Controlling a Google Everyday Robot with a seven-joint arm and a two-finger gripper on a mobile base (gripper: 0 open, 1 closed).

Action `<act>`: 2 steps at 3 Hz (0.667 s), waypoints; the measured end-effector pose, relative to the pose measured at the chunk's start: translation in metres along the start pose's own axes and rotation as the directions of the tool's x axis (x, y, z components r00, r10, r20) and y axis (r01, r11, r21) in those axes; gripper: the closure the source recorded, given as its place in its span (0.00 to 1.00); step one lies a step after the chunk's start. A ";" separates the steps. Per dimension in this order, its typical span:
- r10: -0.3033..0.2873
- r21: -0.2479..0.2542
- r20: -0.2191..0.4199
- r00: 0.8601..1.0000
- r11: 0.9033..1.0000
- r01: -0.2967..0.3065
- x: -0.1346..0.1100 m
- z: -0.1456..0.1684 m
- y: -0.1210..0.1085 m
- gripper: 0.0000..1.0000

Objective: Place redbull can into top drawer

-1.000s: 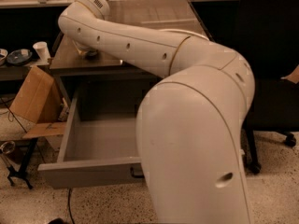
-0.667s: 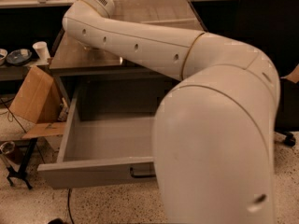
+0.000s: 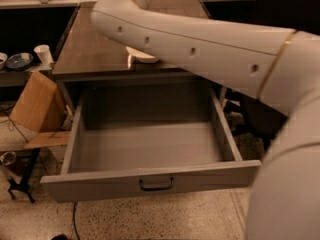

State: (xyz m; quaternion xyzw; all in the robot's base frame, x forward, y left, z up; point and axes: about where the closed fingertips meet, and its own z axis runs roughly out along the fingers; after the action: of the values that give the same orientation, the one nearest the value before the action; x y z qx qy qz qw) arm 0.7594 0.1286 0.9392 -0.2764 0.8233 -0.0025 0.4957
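The gripper is out of view, behind the arm near the top edge at about 11 o'clock, where the wrist of the white arm (image 3: 200, 49) leaves the frame. Whether the jaws are apart or together cannot be told. The arm slants across the upper half from 3 o'clock up to 11 o'clock, above the table (image 3: 90, 49), a brown, glossy top. On that top a white bowl (image 3: 142, 56) shows partly under the arm.

The redbull can does not show in this view, so its place cannot be told.

The top drawer (image 3: 100, 184) is pulled well out from under the table's front edge, filling the centre. It is wide, shallow and grey, with plain flat walls and floor. A small dark curved handle (image 3: 156, 185) sits at the middle of its front panel, at 6 o'clock.

At 9 o'clock a cardboard box (image 3: 37, 104) leans beside the table. Above it, on a low side surface, stand a white paper cup (image 3: 43, 54) and a dark dish (image 3: 19, 60). The floor (image 3: 175, 219) is speckled and pale. The robot's rounded white body (image 3: 290, 184) fills the 4 o'clock corner.
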 end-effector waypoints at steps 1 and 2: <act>0.019 -0.029 0.072 0.997 0.999 -0.017 -0.008 -0.035 -0.045 1.00; 0.085 -0.120 0.106 0.991 0.990 -0.072 -0.007 -0.065 -0.067 1.00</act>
State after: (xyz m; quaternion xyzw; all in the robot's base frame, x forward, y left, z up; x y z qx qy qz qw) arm 0.7394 0.0578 0.9964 -0.2716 0.8035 0.0803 0.5236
